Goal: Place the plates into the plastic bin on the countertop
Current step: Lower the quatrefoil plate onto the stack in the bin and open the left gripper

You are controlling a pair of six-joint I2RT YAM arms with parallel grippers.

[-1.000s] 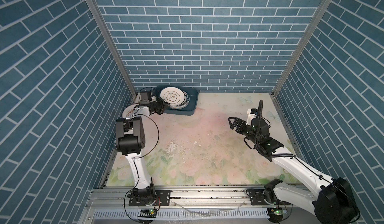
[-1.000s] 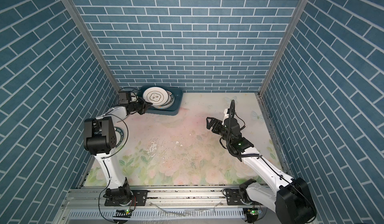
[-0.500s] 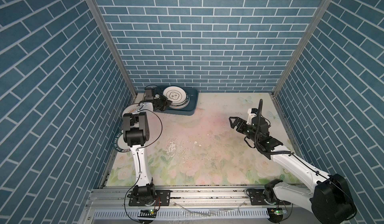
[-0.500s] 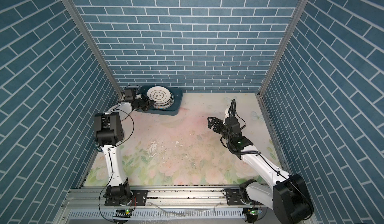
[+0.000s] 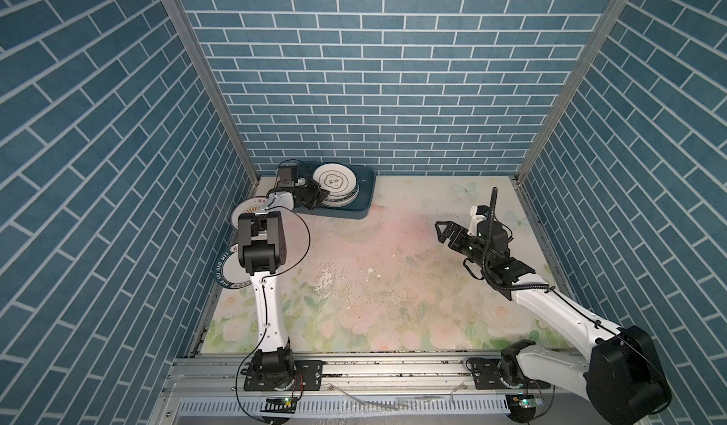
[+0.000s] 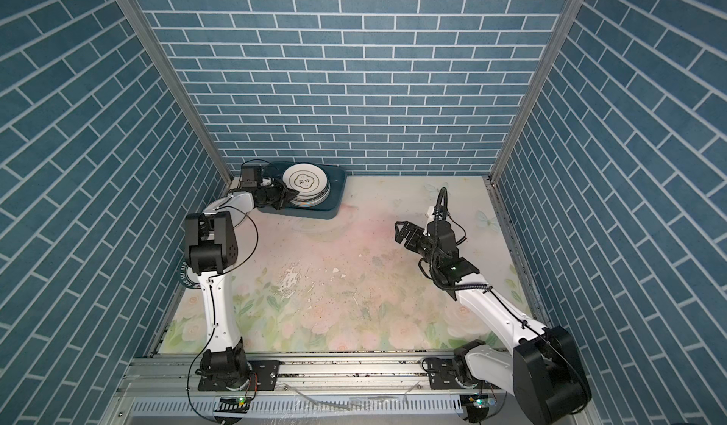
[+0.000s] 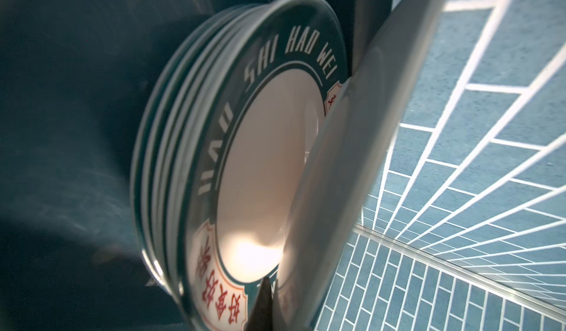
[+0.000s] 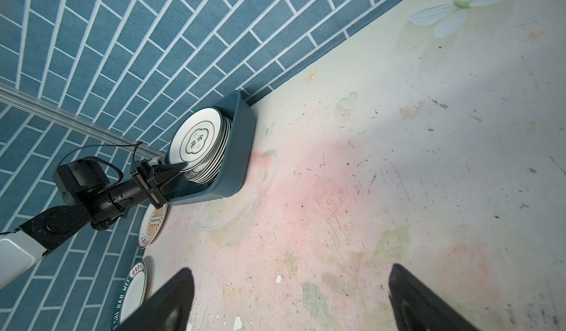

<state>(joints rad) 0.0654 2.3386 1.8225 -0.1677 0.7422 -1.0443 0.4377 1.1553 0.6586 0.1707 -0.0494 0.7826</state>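
The counter [image 5: 393, 269] is the biggest thing. It is pale, with faded pink roses and green leaves on it, and blue brick walls stand around it.

The plastic bin [image 5: 366, 191] is dark teal. It sits in the far left corner of the counter, right by the back wall. Inside it is a stack of plates [image 5: 346, 202], close to the bin's right end. One plate in the stack has a dark green band with white letters [image 7: 275, 56].

The top plate [image 5: 334, 179] is white with a thin flower-shaped line and two dark signs in the middle. It does not lie flat. The left wrist view shows it leaning up off the green-band plate.

Two more plates lie on the counter by the left wall, outside the bin, and the left arm hides part of each. The orange sunburst plate [image 8: 153, 222] is just in front of the bin. The green-lettered plate [image 5: 227, 274] is nearer the front.

The left pincer [image 5: 320, 195] is over the left part of the bin. It is closed tight on the rim of the top plate, and one dark fingertip [image 7: 261, 302] pokes in under it.

The right pincer [image 5: 443, 233] is wide open and holds nothing. It hangs over the right side of the counter, well apart from the bin, and points toward it.
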